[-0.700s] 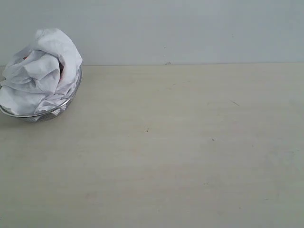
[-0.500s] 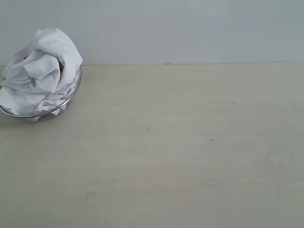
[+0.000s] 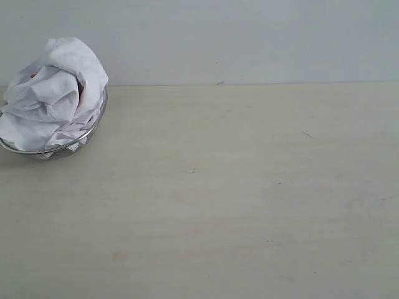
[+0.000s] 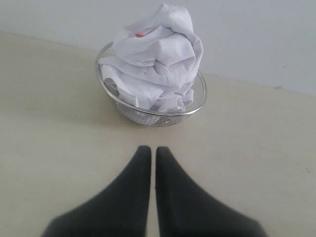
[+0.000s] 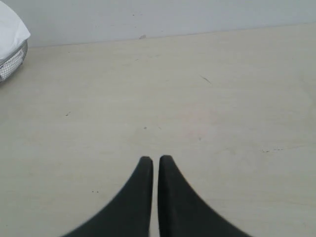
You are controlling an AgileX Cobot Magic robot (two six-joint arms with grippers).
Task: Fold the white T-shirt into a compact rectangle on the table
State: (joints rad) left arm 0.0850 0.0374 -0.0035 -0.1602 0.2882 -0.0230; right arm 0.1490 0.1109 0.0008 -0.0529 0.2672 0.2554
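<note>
The left tool (image 4: 148, 149) and the right tool (image 5: 152, 159) are both clenched, jaws pressed together, holding nothing. The white T-shirt (image 3: 53, 93) sits crumpled in a wire bowl (image 3: 68, 148) at the far left of the table (image 3: 249, 199), heaped above the rim, with no clear long axis.

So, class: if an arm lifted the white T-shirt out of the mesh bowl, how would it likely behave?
Probably floppy: the white T-shirt sits crumpled in soft folds, so it should unfurl and dangle. Likely light, yet the wire-mesh bowl looks light too, so snagged cloth might drag or tip it.
</note>
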